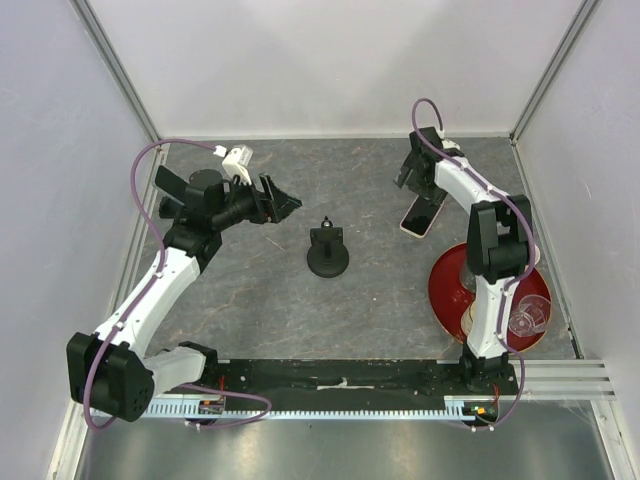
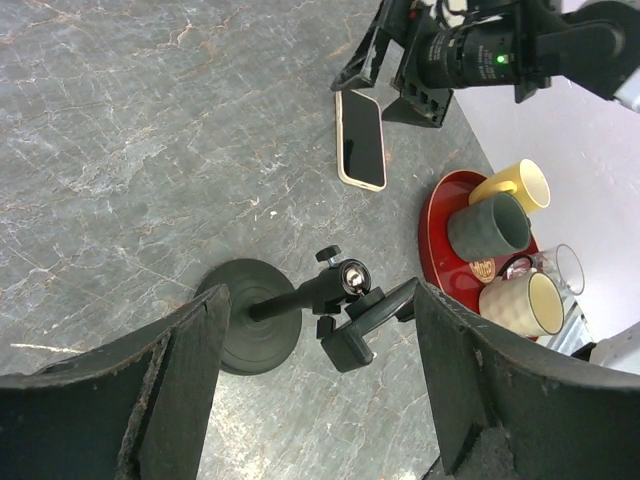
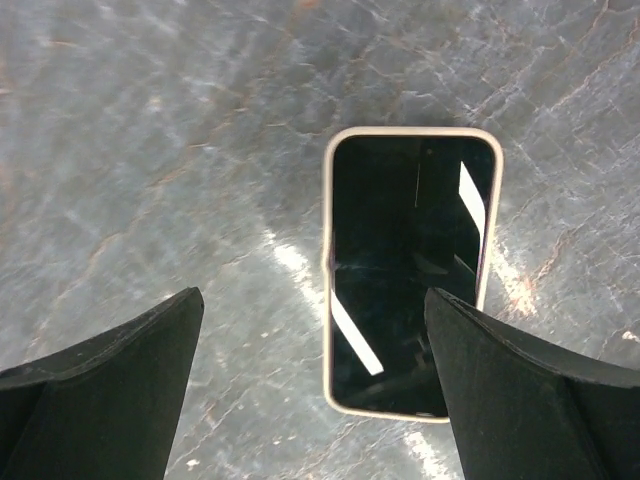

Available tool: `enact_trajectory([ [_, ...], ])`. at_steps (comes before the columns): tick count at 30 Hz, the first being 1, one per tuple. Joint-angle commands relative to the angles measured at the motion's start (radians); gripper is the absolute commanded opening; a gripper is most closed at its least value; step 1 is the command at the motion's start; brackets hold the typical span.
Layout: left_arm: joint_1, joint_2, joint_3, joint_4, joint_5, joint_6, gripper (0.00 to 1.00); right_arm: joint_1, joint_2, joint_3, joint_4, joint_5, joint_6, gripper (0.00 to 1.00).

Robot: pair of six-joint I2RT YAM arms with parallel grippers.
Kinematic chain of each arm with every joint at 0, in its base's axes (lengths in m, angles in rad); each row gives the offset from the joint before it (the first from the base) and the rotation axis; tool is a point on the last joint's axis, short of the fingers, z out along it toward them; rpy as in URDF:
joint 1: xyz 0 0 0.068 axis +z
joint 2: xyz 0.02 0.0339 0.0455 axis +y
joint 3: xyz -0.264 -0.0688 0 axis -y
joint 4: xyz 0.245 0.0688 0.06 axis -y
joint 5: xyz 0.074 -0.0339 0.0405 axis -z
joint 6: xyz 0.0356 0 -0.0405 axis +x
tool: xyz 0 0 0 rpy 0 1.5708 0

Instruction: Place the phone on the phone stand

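The phone (image 1: 421,218) lies flat on the grey table with its black screen up, right of centre. Its pale rim shows in the right wrist view, phone (image 3: 405,270). My right gripper (image 3: 315,390) hovers open just over the phone's far end, with nothing between its fingers (image 3: 520,390). It shows from above as right gripper (image 1: 411,178) at the phone's far end. The black phone stand (image 1: 327,252) stands upright mid-table and is empty; its clamp shows as stand (image 2: 345,300). My left gripper (image 1: 284,201) is open above and left of the stand, left gripper (image 2: 320,400).
A red plate (image 1: 445,295) with several mugs and a clear glass (image 1: 527,315) sits at the right, close to the right arm's base. White walls close in the table on three sides. In the left wrist view the phone (image 2: 361,139) lies beside the plate (image 2: 437,235).
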Motion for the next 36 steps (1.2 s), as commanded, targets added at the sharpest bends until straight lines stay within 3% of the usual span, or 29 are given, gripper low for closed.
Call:
enact_trajectory([
  [1,0.01,0.003,0.004,0.055,0.047,-0.041,0.8,-0.051,0.058,0.084,-0.152,-0.07,0.011,0.98],
  [9,0.013,0.006,-0.003,0.067,0.062,-0.053,0.8,-0.121,0.106,0.075,-0.154,-0.164,0.04,0.98],
  [32,0.016,0.011,-0.008,0.069,0.072,-0.06,0.8,-0.121,0.161,0.101,-0.138,-0.233,0.026,0.98],
  [36,0.016,0.011,-0.008,0.069,0.073,-0.064,0.8,-0.12,0.155,0.098,-0.157,-0.202,0.021,0.89],
])
